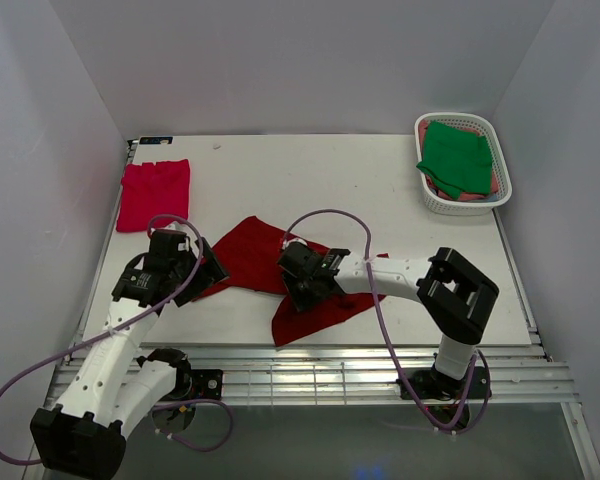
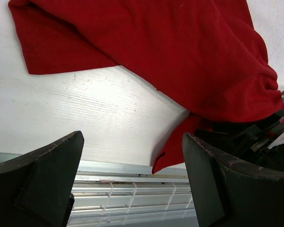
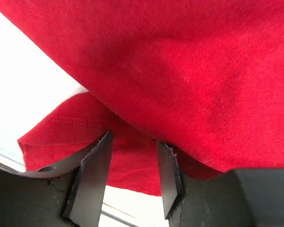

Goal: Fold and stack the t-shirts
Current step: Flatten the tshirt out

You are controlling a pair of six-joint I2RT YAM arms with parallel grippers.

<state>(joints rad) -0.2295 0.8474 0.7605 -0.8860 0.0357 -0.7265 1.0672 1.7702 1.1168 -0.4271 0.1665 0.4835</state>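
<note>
Right claw (image 3: 132, 151): the jaws stand apart with a modest gap and straddle a doubled edge of the dark red t-shirt (image 1: 255, 255). Nothing is pinched, since thin cloth would need them nearly together.
Why there: a stitched hem shows just left of the fingers (image 3: 92, 179), so this looks like a reach for an edge that can be lifted and spread.
Left claw (image 2: 132, 137): the jaws are wide apart and hold nothing. It hovers well above bare worktop (image 1: 380, 190), just beside the shirt's left edge in the overhead view, probably ready to take a second corner.
Dark red t-shirt: it lies rumpled and partly doubled over in the lower centre of the overhead view, between the two arms, and is not yet flat enough to fold.
Pinkish-red t-shirt (image 1: 155, 195): it lies as a neat flat rectangle at the upper left, well apart from the dark red one, and is likely the base of the stack.
Green t-shirt (image 1: 458, 158): it is bundled inside the white basket (image 1: 432, 200) at the upper right, untouched.
Stage: I judge the task is early, with one shirt folded and the dark red one in hand.
</note>
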